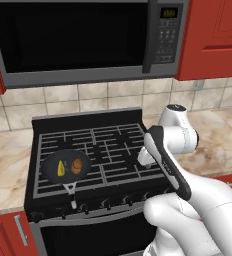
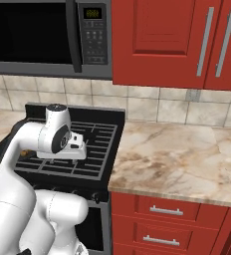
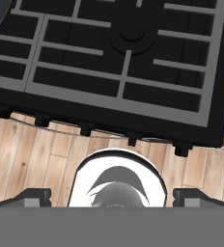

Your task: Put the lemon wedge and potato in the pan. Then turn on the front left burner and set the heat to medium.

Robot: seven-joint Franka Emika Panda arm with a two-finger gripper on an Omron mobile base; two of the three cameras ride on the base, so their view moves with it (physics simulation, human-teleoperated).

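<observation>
The dark round pan [image 1: 65, 166] sits on the front left burner [image 1: 90, 183] of the black stove, its handle pointing toward the front edge. Inside it lie the yellow lemon wedge [image 1: 61, 169] on the left and the brown potato [image 1: 77, 166] on the right. My gripper [image 1: 146, 161] hovers over the front right part of the stove, well to the right of the pan and pointing down. In the hand view my gripper [image 3: 112, 198] is open, its fingertips [image 3: 35, 197] wide apart with nothing between them, above the stove's front edge.
A row of black knobs [image 3: 86, 129] runs along the stove's front, with wooden floor below. A microwave [image 1: 78, 40] hangs above the stove. Marble counter [image 2: 177, 154] stretches to the right, under red cabinets [image 2: 177, 40].
</observation>
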